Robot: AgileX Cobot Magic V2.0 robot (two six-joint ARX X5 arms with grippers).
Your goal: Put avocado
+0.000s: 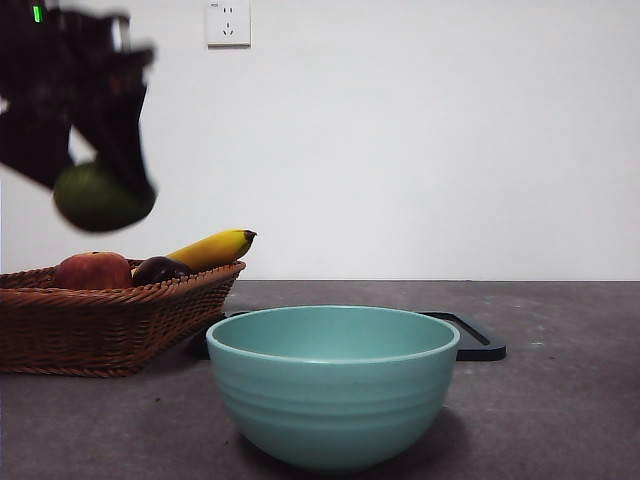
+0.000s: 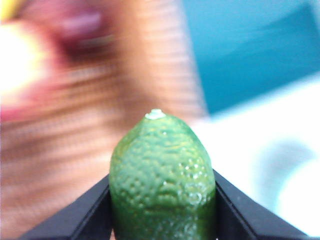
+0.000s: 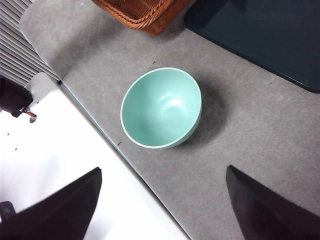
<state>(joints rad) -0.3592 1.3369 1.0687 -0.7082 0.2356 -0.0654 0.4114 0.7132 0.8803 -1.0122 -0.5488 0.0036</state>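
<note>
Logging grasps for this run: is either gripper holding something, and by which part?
The left gripper holds the dark green oval avocado by its sides, above the wicker basket. The right gripper holds nothing.

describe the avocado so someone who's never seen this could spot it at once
Find the wicker basket at the table's left. Above it, the left gripper holds the avocado in its jaws, in mid-air. It is the only green fruit and the only one outside the basket.

My front camera sits low, very near the bowl (image 1: 333, 385). My right wrist camera looks down from high up on that same bowl. My left wrist camera looks very close at the avocado (image 2: 162, 177).
</note>
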